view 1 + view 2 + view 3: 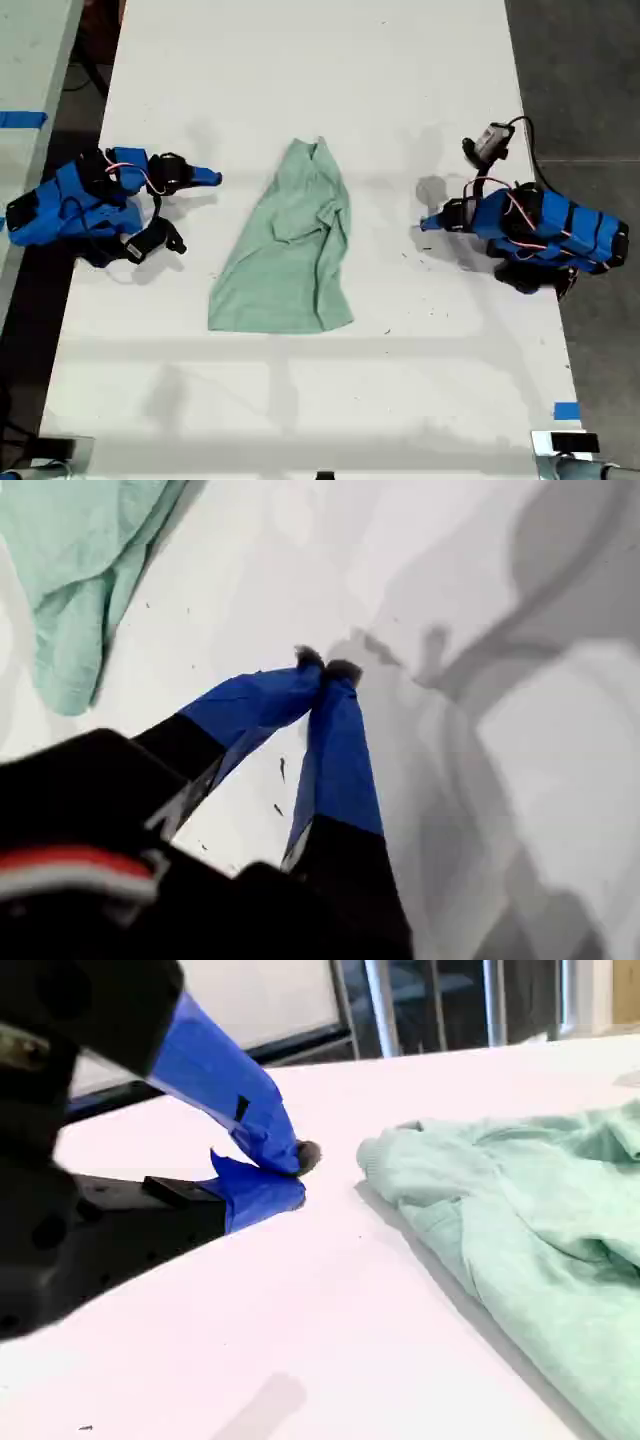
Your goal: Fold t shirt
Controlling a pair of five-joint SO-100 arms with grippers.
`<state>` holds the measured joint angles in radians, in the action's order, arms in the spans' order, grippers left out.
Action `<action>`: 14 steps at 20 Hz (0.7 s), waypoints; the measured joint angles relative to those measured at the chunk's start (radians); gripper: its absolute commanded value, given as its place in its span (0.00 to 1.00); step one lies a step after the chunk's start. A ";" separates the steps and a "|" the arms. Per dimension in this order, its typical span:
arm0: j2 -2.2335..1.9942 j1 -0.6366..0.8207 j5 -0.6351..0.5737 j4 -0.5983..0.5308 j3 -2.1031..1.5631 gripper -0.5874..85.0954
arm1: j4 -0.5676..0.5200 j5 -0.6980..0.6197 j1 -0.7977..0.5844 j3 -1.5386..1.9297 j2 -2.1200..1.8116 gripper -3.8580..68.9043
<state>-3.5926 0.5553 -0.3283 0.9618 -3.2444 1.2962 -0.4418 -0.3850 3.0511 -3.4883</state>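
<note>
The t shirt [290,250] lies rumpled mid-bench [450,100] between the two arms, not yet folded, with our first pincer [325,665] and our second pincer [295,1165] both pressed together, empty and clear of the cloth, presumably parked before reaching for a hem.

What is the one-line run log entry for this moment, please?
t shirt: crumpled, mid-table, unfolded | my first gripper: shut, empty, beside shirt | my second gripper: shut, empty, beside shirt | table: white
</note>
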 measured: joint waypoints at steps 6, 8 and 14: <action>0.000 -0.144 0.114 0.012 0.146 0.00 | 0.000 0.020 0.002 0.000 0.000 0.06; 0.000 -0.163 0.117 0.002 0.169 0.00 | 0.000 0.020 0.002 0.000 0.000 0.06; 0.112 -0.295 0.129 -0.051 0.347 0.00 | 0.000 0.020 0.002 0.000 0.000 0.06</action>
<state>-3.4806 0.2608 -0.1994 0.9112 -2.8977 1.2962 -0.4218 -0.3835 3.0511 -3.4883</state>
